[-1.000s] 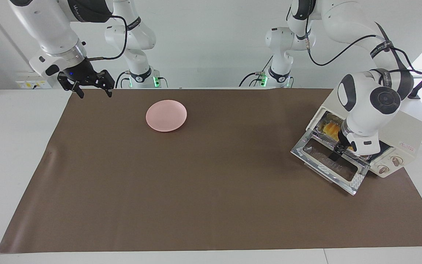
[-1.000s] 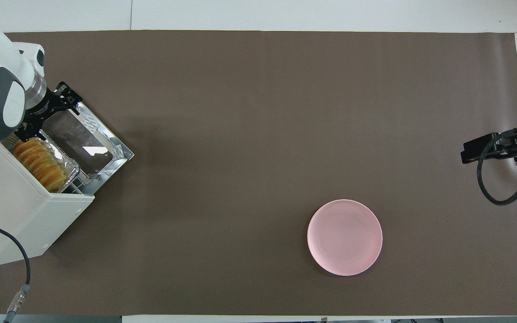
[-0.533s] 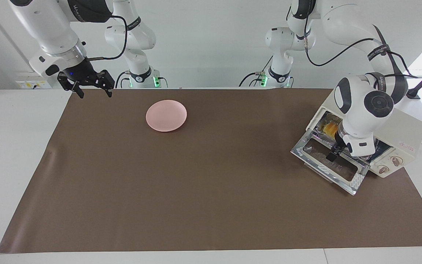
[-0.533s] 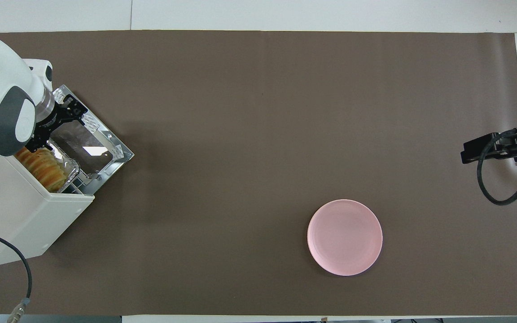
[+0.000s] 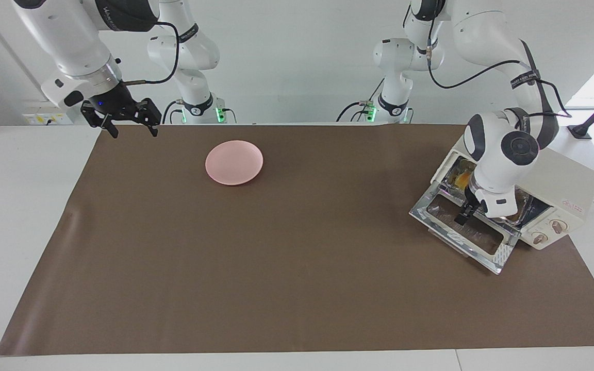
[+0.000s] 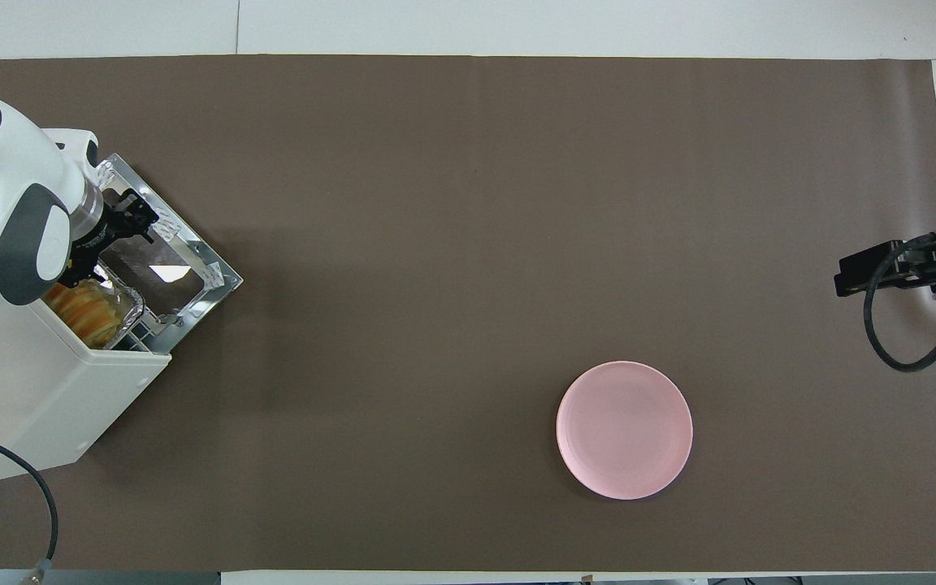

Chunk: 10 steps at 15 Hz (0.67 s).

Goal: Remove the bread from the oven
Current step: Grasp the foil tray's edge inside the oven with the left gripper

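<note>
The cream-white oven stands at the left arm's end of the table, its glass door dropped open flat. The yellow-orange ridged bread lies in a crinkled foil tray at the oven's mouth; in the facing view only a bit of the bread shows past the arm. My left gripper hangs open and empty over the door's hinge edge, just in front of the tray; it also shows in the overhead view. My right gripper waits open and empty above the table at the right arm's end.
A round pink plate sits on the brown mat toward the right arm's end, near the robots; it also shows in the overhead view. The oven's two knobs face the mat. A cable runs from the oven.
My left gripper has slid along over the open door, away from the knob end and toward the robots, now covering more of the bread. The right arm has not moved.
</note>
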### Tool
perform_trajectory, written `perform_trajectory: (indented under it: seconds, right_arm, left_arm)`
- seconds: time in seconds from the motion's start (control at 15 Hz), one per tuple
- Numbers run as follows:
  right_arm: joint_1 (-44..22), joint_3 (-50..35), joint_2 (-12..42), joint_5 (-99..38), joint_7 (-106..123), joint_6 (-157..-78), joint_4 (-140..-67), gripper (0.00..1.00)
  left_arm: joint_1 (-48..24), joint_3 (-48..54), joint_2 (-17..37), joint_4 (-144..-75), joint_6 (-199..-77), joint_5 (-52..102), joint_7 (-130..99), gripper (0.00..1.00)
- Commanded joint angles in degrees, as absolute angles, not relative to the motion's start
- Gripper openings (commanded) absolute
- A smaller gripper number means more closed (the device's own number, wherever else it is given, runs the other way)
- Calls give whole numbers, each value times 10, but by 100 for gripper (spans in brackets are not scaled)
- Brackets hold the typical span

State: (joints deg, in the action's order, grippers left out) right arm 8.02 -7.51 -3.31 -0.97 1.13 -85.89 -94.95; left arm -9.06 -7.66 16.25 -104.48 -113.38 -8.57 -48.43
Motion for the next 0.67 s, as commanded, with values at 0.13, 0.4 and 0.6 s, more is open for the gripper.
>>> perform_trajectory:
  seconds: [0.13, 0.4, 0.6]
  right_arm:
    - [89, -80, -46, -4, 24, -856, -962, 100]
    - [89, -80, -46, -4, 24, -856, -962, 100]
    - [89, -81, -46, -4, 24, -856, -962, 100]
  left_arm:
    - [-78, -73, 139, -1071, -1145, -101, -483, 0]
    - [-89, -69, 149, -1035, -1139, -102, -427, 0]
    - [-130, -68, 177, -966, -1130, -97, -376, 0]
